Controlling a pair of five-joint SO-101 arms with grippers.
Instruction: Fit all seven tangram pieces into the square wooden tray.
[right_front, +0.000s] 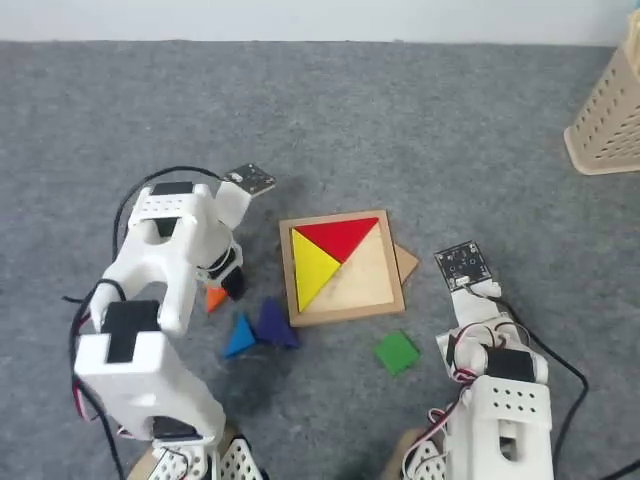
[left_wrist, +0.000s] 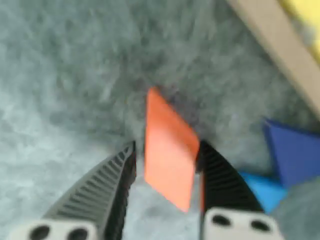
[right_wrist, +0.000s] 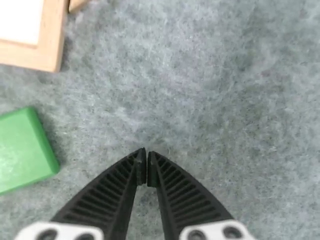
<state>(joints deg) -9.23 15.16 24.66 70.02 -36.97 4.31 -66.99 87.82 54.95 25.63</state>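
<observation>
L claw (left_wrist: 167, 146) straddles the orange piece (left_wrist: 170, 160), jaws parted w/ one touching & the other just shy, so pinch its long flat edges mid-length: prob. light, stiff, slick wood, apt to pivot near a corner; R claw (right_wrist: 146, 161) closed, empty.

Matt wooden tray (right_front: 345, 312), fuzzy grey carpet (right_front: 420, 130)
</observation>
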